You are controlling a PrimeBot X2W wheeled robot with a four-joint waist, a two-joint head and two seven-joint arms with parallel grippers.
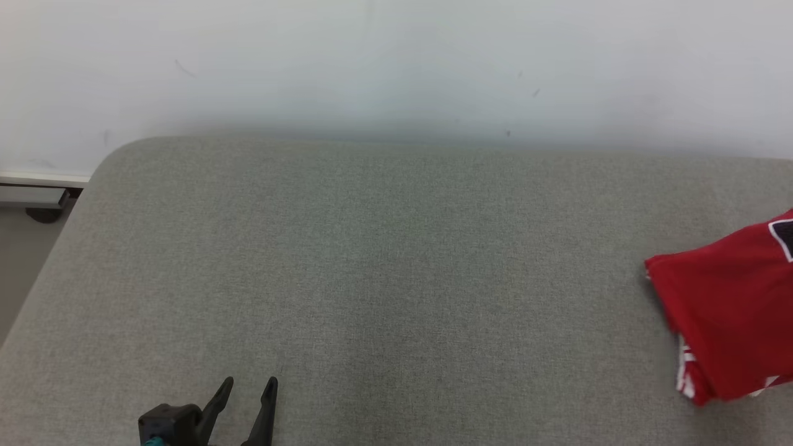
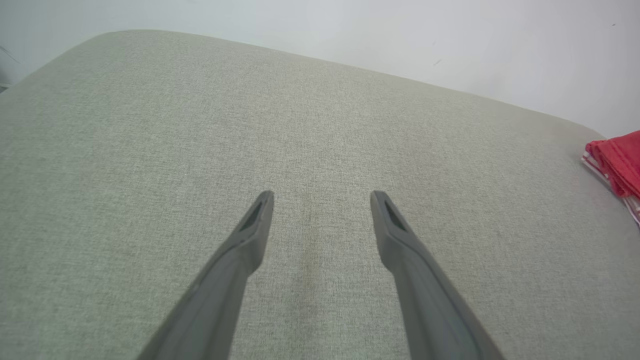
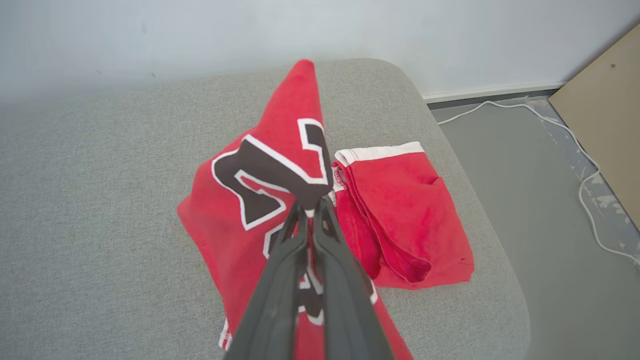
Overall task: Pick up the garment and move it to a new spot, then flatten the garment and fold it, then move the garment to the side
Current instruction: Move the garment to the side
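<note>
The garment point(image 3: 250, 200) is a red jersey with dark, white-edged lettering and white trim. It lies near the right end of a grey cushioned surface point(image 1: 396, 260), and my right gripper point(image 3: 311, 204) is shut on a lifted fold of it. In the head view the garment point(image 1: 731, 310) pokes in at the right edge, and in the left wrist view the garment point(image 2: 617, 165) shows far right. Low and to the left, my left gripper point(image 1: 251, 387) hovers open over bare cushion, far from the cloth; its fingers point(image 2: 250, 235) hold nothing.
A pale wall point(image 1: 396, 62) runs behind the cushion. Right of the cushion's rounded end the floor point(image 3: 525, 190) carries a white cable point(image 3: 580, 165) and a tan board point(image 3: 600, 115). A baseboard and floor strip point(image 1: 37, 192) lie off the left end.
</note>
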